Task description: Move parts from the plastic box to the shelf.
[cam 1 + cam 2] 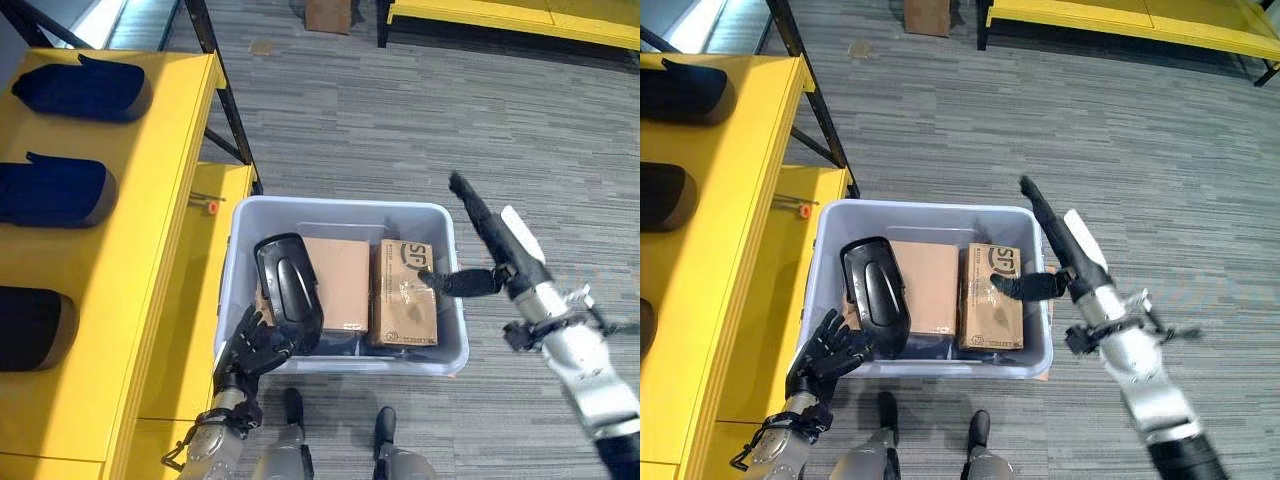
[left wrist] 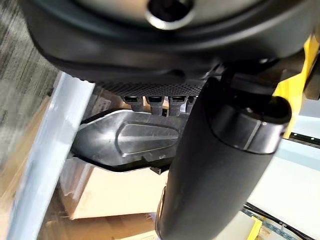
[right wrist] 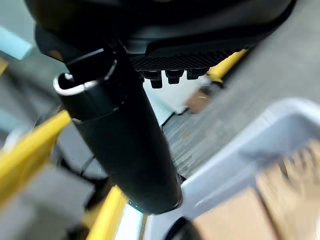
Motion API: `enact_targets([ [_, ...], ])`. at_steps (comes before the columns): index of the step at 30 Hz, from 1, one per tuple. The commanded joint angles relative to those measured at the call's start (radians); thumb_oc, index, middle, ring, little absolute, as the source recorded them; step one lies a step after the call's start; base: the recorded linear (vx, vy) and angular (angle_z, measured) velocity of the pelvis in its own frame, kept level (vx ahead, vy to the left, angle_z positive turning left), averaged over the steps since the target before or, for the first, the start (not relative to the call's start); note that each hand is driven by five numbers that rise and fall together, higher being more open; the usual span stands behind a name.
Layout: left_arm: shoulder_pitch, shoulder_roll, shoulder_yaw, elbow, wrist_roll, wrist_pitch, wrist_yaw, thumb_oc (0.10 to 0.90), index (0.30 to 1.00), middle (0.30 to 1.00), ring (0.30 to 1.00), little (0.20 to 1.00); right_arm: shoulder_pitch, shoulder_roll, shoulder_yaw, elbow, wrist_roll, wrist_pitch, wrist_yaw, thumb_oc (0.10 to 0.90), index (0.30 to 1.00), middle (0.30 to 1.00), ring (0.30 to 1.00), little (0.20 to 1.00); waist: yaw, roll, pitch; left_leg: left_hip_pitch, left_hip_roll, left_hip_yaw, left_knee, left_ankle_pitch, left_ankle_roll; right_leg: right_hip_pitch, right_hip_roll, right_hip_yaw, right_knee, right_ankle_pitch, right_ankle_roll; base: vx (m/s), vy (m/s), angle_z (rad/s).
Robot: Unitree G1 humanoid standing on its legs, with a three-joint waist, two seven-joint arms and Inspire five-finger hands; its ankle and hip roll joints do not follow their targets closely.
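Left eye view showed the black part [image 1: 288, 290], a curved moulded shell, standing on end in the left side of the plastic box [image 1: 440, 345], leaning on the flat cardboard box [image 1: 340, 280] behind it. It looked like stiff, hollow plastic, so probably light for its bulk, with a smooth glossy face that could slip under the fingers. Its lower rim and edges seemed the safest places to take hold, since the domed face offered nothing to hook.

Just below it, the left hand [image 1: 252, 345] had its fingers spread open beside the part's lower end at the near wall of the box; in the left wrist view the part [image 2: 125, 142] sat right past the fingertips. I judged this an open hand near the lower edge, not a grasp.

Beside the flat box stood a second, printed carton [image 1: 404, 292]. Over the right side of the plastic box the right hand [image 1: 492, 240] hung with straight fingers and the thumb stuck out sideways, holding nothing.

On the left stood the yellow shelf [image 1: 150, 230], already carrying three dark parts [image 1: 55, 190]. Grey carpet [image 1: 400, 120] lay around.
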Motion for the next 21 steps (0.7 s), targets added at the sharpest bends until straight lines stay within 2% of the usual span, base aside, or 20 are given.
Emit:
enact_targets([
  [1, -0.005, 0.039, -0.003, -0.111, -0.024, -0.063, -0.051, 0.9, 1.0, 1.0, 1.0, 1.0, -0.263, -0.16, 0.086, -0.074, -0.047, -0.107, -0.02, 0.9, 1.0, 1.0, 1.0, 1.0, 0.04, -0.017, -0.037, 0.017, 0.114, -0.016, 0.008, 0.006, -0.094, 0.022, -0.003, -0.03, -0.001, 0.01, 0.023, -0.03, -0.044, 0.03],
  [4, 0.015, 0.056, -0.005, -0.135, -0.039, -0.057, -0.053, 0.9, 1.0, 1.0, 1.0, 1.0, -0.469, -0.334, 0.261, -0.071, -0.104, -0.106, 0.008, 0.9, 1.0, 1.0, 1.0, 1.0, 0.066, -0.028, -0.016, 0.001, 0.12, -0.026, 0.006, 0.016, -0.102, 0.017, 0.005, -0.045, -0.001, 0.008, 0.02, -0.02, -0.064, 0.16],
  [5, 0.023, 0.075, -0.006, -0.153, -0.045, -0.057, -0.05, 0.9, 1.0, 1.0, 1.0, 1.0, -0.626, -0.423, 0.404, -0.065, -0.152, -0.108, 0.023, 0.9, 1.0, 1.0, 1.0, 1.0, 0.085, -0.039, -0.001, -0.01, 0.123, -0.033, 0.006, 0.019, -0.107, 0.015, 0.009, -0.055, -0.001, 0.005, 0.019, -0.05, -0.076, 0.12],
  [7, 0.025, 0.089, -0.006, -0.159, -0.049, -0.06, -0.045, 0.9, 1.0, 1.0, 1.0, 1.0, -0.808, -0.484, 0.583, -0.055, -0.196, -0.108, 0.041, 0.9, 1.0, 1.0, 1.0, 1.0, 0.102, -0.046, 0.016, -0.026, 0.124, -0.042, 0.007, 0.025, -0.111, 0.006, 0.012, -0.066, 0.002, 0.004, 0.017, -0.03, -0.057, 0.15],
  [8, 0.024, 0.085, -0.004, -0.159, -0.049, -0.06, -0.045, 0.9, 1.0, 1.0, 1.0, 1.0, -0.828, -0.483, 0.601, -0.051, -0.195, -0.108, 0.04, 0.9, 1.0, 1.0, 1.0, 1.0, 0.098, -0.043, 0.015, -0.029, 0.124, -0.042, 0.005, 0.029, -0.11, 0.003, 0.012, -0.067, 0.002, 0.006, 0.017, -0.03, -0.041, 0.19],
  [11, 0.035, 0.107, 0.016, -0.178, -0.055, -0.067, -0.021, 0.9, 1.0, 1.0, 1.0, 1.0, -1.186, -0.554, 0.95, -0.054, -0.321, -0.121, 0.061, 0.9, 1.0, 1.0, 1.0, 1.0, 0.135, -0.058, 0.066, -0.077, 0.125, -0.072, 0.011, 0.039, -0.119, -0.02, 0.018, -0.094, 0.012, -0.004, 0.011, -0.06, -0.09, 0.24],
  [14, 0.034, 0.101, 0.021, -0.179, -0.057, -0.066, -0.015, 0.9, 1.0, 1.0, 1.0, 1.0, -1.266, -0.561, 1.031, -0.048, -0.346, -0.125, 0.06, 0.9, 1.0, 1.0, 1.0, 1.0, 0.138, -0.057, 0.072, -0.089, 0.126, -0.079, 0.008, 0.047, -0.119, -0.027, 0.019, -0.102, 0.014, -0.005, 0.01, -0.01, -0.04, 0.28],
  [16, 0.031, 0.109, 0.024, -0.179, -0.052, -0.07, -0.002, 0.9, 1.0, 1.0, 1.0, 1.0, -1.406, -0.558, 1.184, -0.035, -0.399, -0.128, 0.073, 0.9, 1.0, 1.0, 1.0, 1.0, 0.156, -0.067, 0.094, -0.11, 0.129, -0.098, 0.01, 0.052, -0.127, -0.035, 0.023, -0.122, 0.027, -0.02, 0.006, -0.02, -0.069, 0.22],
  [17, 0.029, 0.106, 0.023, -0.179, -0.052, -0.069, -0.002, 0.9, 1.0, 1.0, 1.0, 1.0, -1.419, -0.557, 1.197, -0.033, -0.398, -0.128, 0.072, 0.9, 1.0, 1.0, 1.0, 1.0, 0.154, -0.064, 0.094, -0.114, 0.128, -0.099, 0.008, 0.056, -0.125, -0.038, 0.023, -0.123, 0.027, -0.017, 0.006, 0.0, -0.072, 0.17],
  [20, 0.003, 0.118, 0.015, -0.18, -0.047, -0.072, 0.014, 0.9, 1.0, 1.0, 1.0, 1.0, -1.536, -0.521, 1.321, -0.017, -0.449, -0.131, 0.085, 0.9, 1.0, 1.0, 1.0, 1.0, 0.173, -0.073, 0.12, -0.132, 0.13, -0.119, 0.011, 0.056, -0.131, -0.05, 0.03, -0.139, 0.046, -0.036, -0.001, -0.01, -0.058, 0.27],
  [21, 0.002, 0.118, 0.015, -0.18, -0.047, -0.072, 0.014, 0.9, 1.0, 1.0, 1.0, 1.0, -1.538, -0.52, 1.321, -0.016, -0.449, -0.131, 0.085, 0.9, 1.0, 1.0, 1.0, 1.0, 0.172, -0.073, 0.121, -0.133, 0.13, -0.12, 0.011, 0.057, -0.131, -0.05, 0.03, -0.14, 0.047, -0.036, -0.001, 0.0, -0.07, 0.13],
])
